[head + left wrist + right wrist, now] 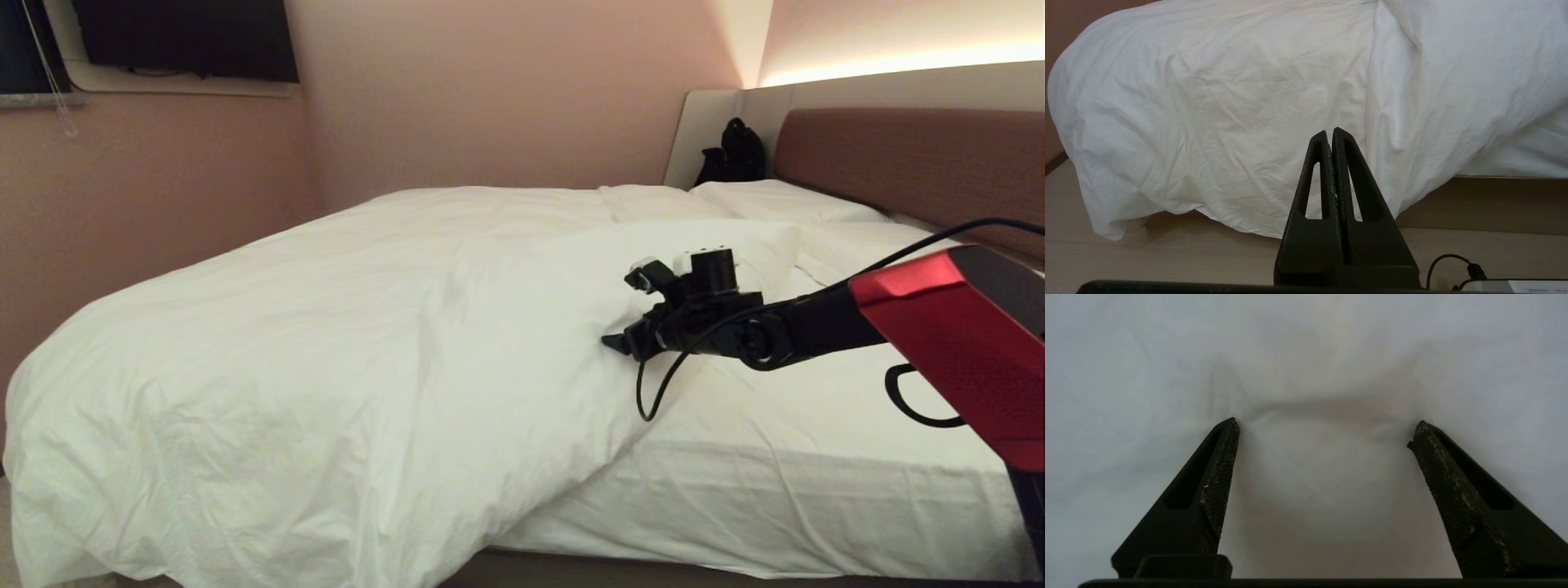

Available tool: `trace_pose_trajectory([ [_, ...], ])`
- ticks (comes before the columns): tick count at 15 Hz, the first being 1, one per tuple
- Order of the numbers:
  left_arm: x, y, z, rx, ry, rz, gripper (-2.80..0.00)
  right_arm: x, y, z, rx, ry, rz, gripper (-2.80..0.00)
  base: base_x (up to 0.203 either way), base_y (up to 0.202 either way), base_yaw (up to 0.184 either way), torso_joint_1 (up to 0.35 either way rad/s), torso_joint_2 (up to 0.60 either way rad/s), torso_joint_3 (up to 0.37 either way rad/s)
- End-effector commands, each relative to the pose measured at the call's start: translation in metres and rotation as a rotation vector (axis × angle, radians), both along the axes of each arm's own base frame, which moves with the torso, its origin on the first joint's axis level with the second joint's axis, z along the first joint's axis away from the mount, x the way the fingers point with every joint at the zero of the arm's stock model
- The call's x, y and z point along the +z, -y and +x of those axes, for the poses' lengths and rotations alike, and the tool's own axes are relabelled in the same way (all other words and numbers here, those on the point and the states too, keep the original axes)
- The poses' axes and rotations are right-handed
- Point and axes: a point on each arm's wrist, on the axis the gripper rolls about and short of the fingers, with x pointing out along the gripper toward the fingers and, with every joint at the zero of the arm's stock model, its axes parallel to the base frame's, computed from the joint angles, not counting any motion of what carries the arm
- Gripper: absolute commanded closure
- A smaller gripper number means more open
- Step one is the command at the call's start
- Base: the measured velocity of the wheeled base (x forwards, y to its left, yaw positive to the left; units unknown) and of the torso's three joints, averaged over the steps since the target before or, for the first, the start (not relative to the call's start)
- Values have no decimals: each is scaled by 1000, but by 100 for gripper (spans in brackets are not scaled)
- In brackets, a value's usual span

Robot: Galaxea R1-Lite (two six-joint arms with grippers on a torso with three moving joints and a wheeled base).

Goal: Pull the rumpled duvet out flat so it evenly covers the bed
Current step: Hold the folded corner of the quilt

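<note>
The puffy white duvet lies creased over the left and far parts of the bed. Its slanting near edge leaves the mattress sheet bare at the right. It hangs down the bed's side to the floor. My right gripper reaches from the right onto the duvet's edge near the middle of the bed. In the right wrist view this gripper is open, both tips pressed into the white fabric, which bulges between them. My left gripper is shut and empty, low in front of the hanging duvet.
Flat white pillows lie at the brownish-red headboard. A black bag stands in the far corner by the grey panel. A dark screen hangs on the pink wall at left. Light wooden floor runs beside the bed.
</note>
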Motion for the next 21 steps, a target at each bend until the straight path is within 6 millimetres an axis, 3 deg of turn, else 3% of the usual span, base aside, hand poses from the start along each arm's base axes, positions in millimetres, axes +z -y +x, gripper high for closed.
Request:
trace_pose_trajectory([
  [1, 0, 0, 0, 0, 0, 0, 0, -29, -3, 8, 52, -10, -102, -280, 0, 0, 0, 0, 0, 0],
  [6, 0, 0, 0, 0, 0, 0, 0, -109, -3, 20, 53, -165, -148, -280, 0, 0, 0, 0, 0, 0],
  [12, 0, 0, 0, 0, -1, 0, 0, -123, -2, 30, 43, -238, -165, -280, 0, 0, 0, 0, 0, 0],
  [13, 0, 0, 0, 0, 0, 0, 0, -125, -2, 31, 43, -241, -165, 0, 0, 0, 0, 0, 0, 0],
  [21, 0, 0, 0, 0, 0, 0, 0, -127, -2, 36, -15, -221, -181, 0, 0, 0, 0, 0, 0, 0],
])
